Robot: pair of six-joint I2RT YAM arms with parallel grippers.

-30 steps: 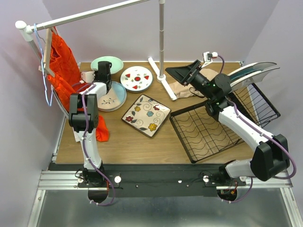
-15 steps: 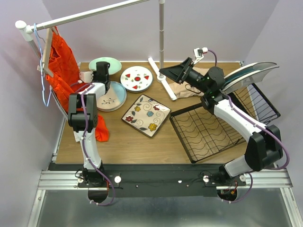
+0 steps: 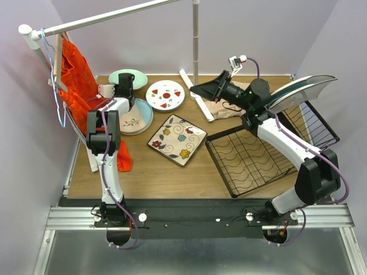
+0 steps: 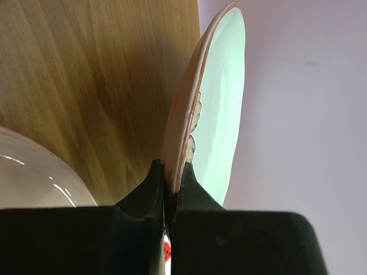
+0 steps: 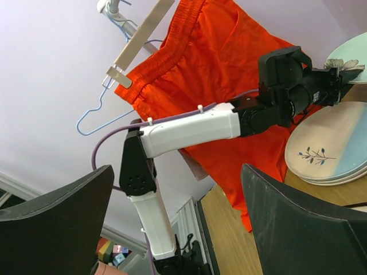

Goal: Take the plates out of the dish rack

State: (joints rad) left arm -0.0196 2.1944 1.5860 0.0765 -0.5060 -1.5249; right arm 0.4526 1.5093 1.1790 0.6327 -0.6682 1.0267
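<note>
Pale green, far-left on the table [image 3: 172, 177]: plate [image 4: 221, 103] pinched by its rim in the fully closed left gripper [image 4: 170, 172]; likely to chip if released tilted; right gripper [image 3: 200, 89] gaping, empty, clear of the dish rack [image 3: 246, 166]; other plates [image 3: 298, 91] upright there.
</note>
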